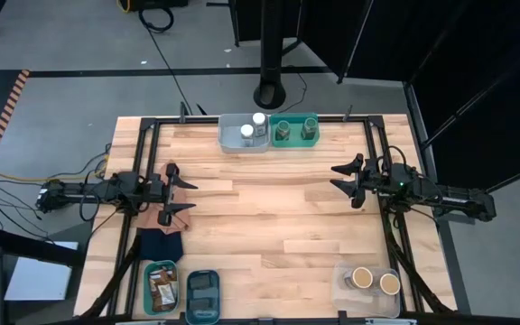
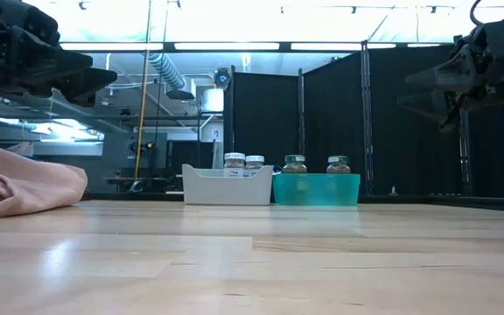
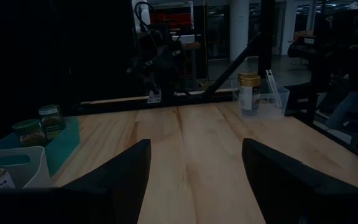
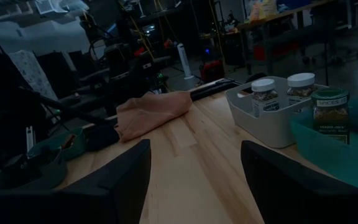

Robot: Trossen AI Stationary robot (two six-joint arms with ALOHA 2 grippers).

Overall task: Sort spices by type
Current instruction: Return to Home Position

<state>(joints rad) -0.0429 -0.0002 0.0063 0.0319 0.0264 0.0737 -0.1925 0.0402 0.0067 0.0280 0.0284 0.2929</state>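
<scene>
High view makes it plain: each kind has its own bin. White-lidded jars [image 1: 252,126] stand in the gray bin [image 1: 225,137] at top centre, with green-lidded jars [image 1: 294,128] in the teal bin [image 1: 294,145] touching it. Tan-topped jars [image 1: 375,281] sit lower right, packets [image 1: 161,289] and boxes [image 1: 204,291] lower left. The left gripper [image 1: 193,196] and right gripper [image 1: 333,177] hang empty at mid-left and mid-right, fingers spread, so the sorting looks finished.

Two white-lidded glass jars [image 1: 246,132] are held in a pale grey rectangular plastic bin [image 1: 230,137]. Just right of it a teal plastic bin [image 1: 296,144] is set, two green-lidded jars [image 1: 282,128] inside. Well before it, rightward, two tan-topped round jars [image 1: 362,277] are kept in a clear plastic bin [image 1: 343,296].
</scene>
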